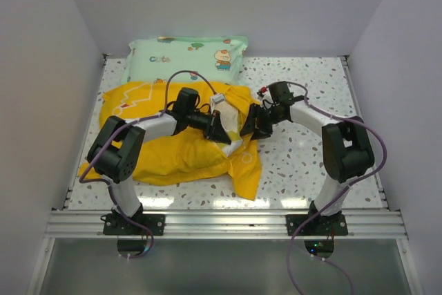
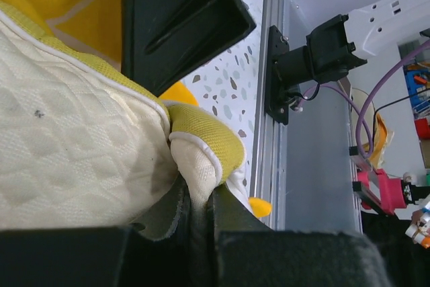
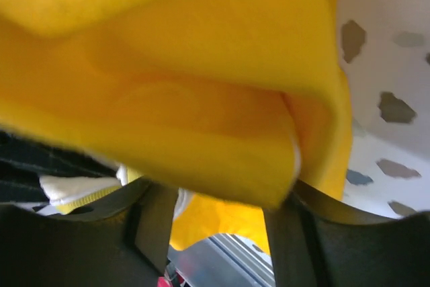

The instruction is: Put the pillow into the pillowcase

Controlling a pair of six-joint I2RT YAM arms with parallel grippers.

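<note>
The yellow pillowcase (image 1: 162, 150) lies crumpled on the left half of the table. The cream-white pillow (image 1: 236, 110) with its yellow edge band shows at the case's right end. My left gripper (image 1: 219, 128) is shut on a corner of the pillow (image 2: 67, 159), with the fabric pinched between the fingers (image 2: 228, 216). My right gripper (image 1: 253, 122) is right next to it at the case's right edge. In the right wrist view, pillowcase fabric (image 3: 201, 99) lies across my right gripper (image 3: 218, 193), whose jaws stand apart and whose fingertips are hidden under the cloth.
A mint-green cartoon-print pillow (image 1: 186, 56) lies at the back against the wall. The speckled table (image 1: 304, 164) shows bare on the right. An aluminium rail (image 1: 221, 222) runs along the near edge. White walls close in the left, right and back sides.
</note>
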